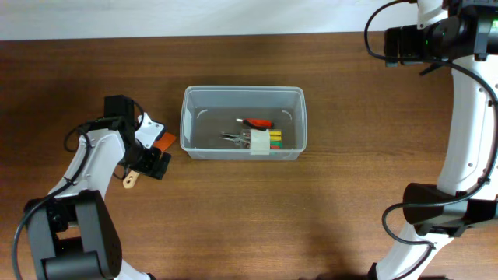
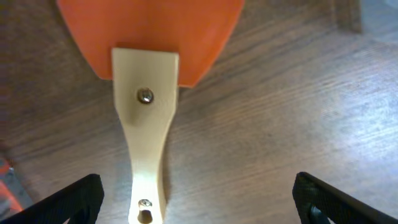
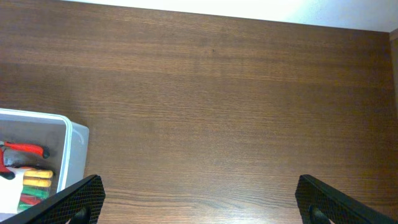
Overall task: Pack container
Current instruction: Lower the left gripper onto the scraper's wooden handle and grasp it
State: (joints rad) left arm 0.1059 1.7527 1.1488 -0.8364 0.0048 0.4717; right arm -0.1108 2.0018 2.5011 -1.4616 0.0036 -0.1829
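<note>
The clear plastic container (image 1: 243,89) stands in the middle of the table. Inside lie red-handled pliers (image 1: 257,123), a small metal tool (image 1: 232,138) and a packet of coloured bits (image 1: 269,141). Left of it lies a scraper with an orange blade (image 2: 149,31) and a pale wooden handle (image 2: 147,143). My left gripper (image 2: 199,202) hangs open just above it, the handle between the fingers and nearer the left one, untouched. In the overhead view the left gripper (image 1: 151,160) covers the middle of the scraper (image 1: 130,181). My right gripper (image 3: 202,202) is open over bare wood, to the right of the container's corner (image 3: 73,140).
The right arm (image 1: 467,117) runs along the table's right side, its wrist at the far right corner. A white wall borders the table's far edge (image 3: 249,12). The left arm's base (image 1: 70,241) sits at the near left.
</note>
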